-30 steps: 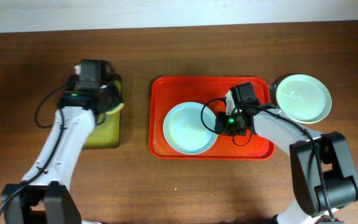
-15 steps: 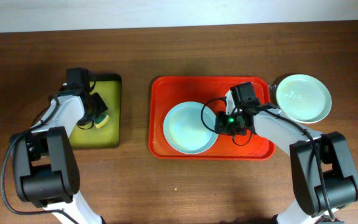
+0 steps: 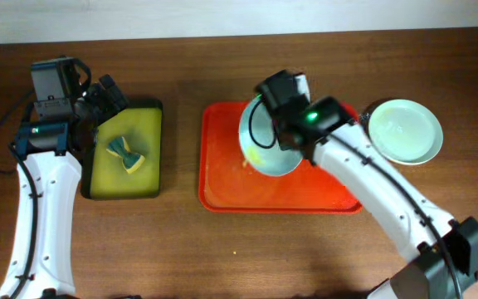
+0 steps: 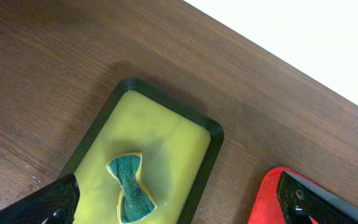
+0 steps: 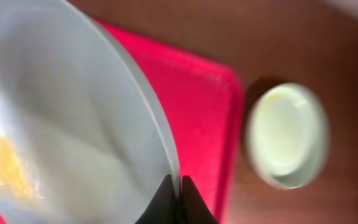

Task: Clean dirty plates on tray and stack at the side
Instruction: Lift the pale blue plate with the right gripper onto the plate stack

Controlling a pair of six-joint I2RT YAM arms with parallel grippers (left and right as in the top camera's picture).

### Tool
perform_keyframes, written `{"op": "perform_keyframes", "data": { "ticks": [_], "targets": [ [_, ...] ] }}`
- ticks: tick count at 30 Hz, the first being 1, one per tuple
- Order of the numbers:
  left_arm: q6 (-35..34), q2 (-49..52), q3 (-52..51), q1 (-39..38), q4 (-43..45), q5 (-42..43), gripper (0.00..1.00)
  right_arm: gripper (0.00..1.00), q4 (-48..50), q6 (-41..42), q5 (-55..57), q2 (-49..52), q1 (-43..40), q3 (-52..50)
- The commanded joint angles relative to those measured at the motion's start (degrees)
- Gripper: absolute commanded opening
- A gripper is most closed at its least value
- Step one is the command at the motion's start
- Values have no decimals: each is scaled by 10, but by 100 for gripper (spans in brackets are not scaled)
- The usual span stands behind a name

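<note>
The right wrist housing hides the right gripper [image 5: 176,198] from overhead; its own camera shows the two dark fingertips nearly together, pinching the rim of the pale blue plate [image 3: 264,141], which fills the left half of that blurred view and runs off its left and top edges; a yellowish smear sits low in the hollow. The plate stands steeply tilted over the far middle of the red tray [image 3: 222,183], hollow face turned leftward, its long axis running near to far; whether its lower rim touches the tray floor I cannot tell. The tray's left edge and near strip lie bare. The mint green plate [image 3: 405,130] rests flat on the table [image 3: 222,249] just beside the tray's far right corner.

The left gripper [image 4: 179,208] hangs above the far left end of the yellow-green tray [image 3: 143,124], fingers spread wide and holding nothing; only their tips show, cut off at the frame's bottom; the sponge [image 3: 126,155] lies in that tray, apart from them.
</note>
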Motion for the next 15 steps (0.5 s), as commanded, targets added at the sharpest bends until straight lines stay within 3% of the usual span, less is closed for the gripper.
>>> {"op": "perform_keyframes", "data": {
  "ticks": [1, 5, 7, 15],
  "targets": [
    [1, 1, 2, 0, -5, 4, 99, 4, 11, -86, 262, -6, 67, 13],
    [1, 1, 2, 0, -6, 4, 99, 4, 62, -269, 403, -6, 125, 13],
    [1, 1, 2, 0, -6, 4, 99, 4, 56, -278, 473, -6, 140, 13],
    [1, 1, 2, 0, -6, 4, 99, 4, 33, -220, 478, -6, 161, 13]
  ]
}}
